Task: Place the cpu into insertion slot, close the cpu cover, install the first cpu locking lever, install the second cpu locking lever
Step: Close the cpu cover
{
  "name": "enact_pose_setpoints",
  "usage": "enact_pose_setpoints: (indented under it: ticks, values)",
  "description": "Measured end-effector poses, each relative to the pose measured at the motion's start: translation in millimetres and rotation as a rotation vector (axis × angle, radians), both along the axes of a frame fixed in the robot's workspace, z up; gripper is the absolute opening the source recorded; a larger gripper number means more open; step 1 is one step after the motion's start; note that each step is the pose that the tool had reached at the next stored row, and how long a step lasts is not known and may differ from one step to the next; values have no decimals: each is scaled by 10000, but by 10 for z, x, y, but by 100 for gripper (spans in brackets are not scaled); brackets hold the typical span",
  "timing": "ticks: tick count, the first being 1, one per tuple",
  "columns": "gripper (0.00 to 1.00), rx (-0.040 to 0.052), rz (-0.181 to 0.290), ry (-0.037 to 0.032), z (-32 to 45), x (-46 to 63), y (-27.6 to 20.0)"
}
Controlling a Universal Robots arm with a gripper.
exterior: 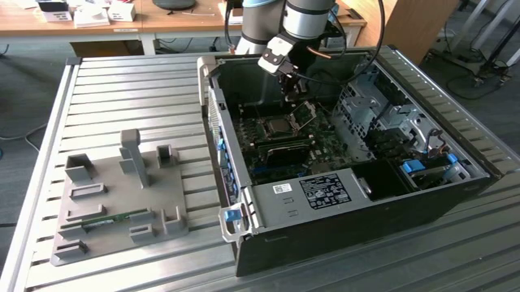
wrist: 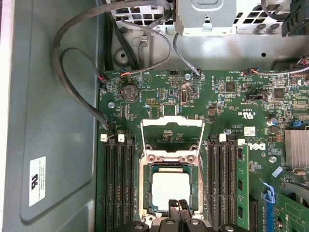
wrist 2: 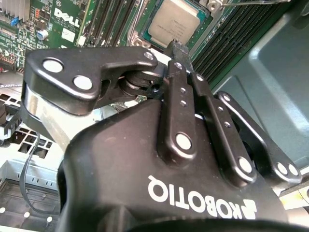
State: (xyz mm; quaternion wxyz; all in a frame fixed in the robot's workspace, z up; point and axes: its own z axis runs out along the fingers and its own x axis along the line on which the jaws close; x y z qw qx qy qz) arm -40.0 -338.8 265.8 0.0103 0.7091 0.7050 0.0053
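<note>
The cpu (wrist: 170,188) lies flat in the insertion slot (wrist: 145,193) on the green board, its silver-grey top showing. It also appears in the exterior view as the cpu (exterior: 281,126) and in the second wrist view as the cpu (wrist 2: 176,21). The cpu cover (wrist: 172,119) stands swung open on its hinge beyond the chip; in the exterior view the cover (exterior: 305,111) tilts up behind the socket. My gripper (wrist: 178,205) hangs just over the chip's near edge, fingers pressed together and holding nothing. The gripper (exterior: 291,85) reaches down into the open case.
Black memory slots (wrist: 118,183) flank the socket on both sides. Cables (wrist: 72,87) run along the case wall. A metal drive cage (exterior: 382,115) fills the case's right. On the slatted table, a grey fixture plate (exterior: 122,201) sits at the exterior view's left.
</note>
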Motion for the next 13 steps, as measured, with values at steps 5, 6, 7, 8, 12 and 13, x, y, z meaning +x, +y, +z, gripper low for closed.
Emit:
enact_pose_setpoints:
  ticks: [5, 6, 7, 8, 12, 13]
  values:
    - [11, -3, 1, 2, 1, 10, 0]
    - [11, -2, 0, 1, 1, 17, 0]
    - [11, -1, 0, 1, 0, 25, 0]
    - [11, -1, 0, 1, 1, 34, 0]
    - [11, 0, 0, 0, 0, 84, 0]
    - [11, 0, 0, 1, 0, 97, 0]
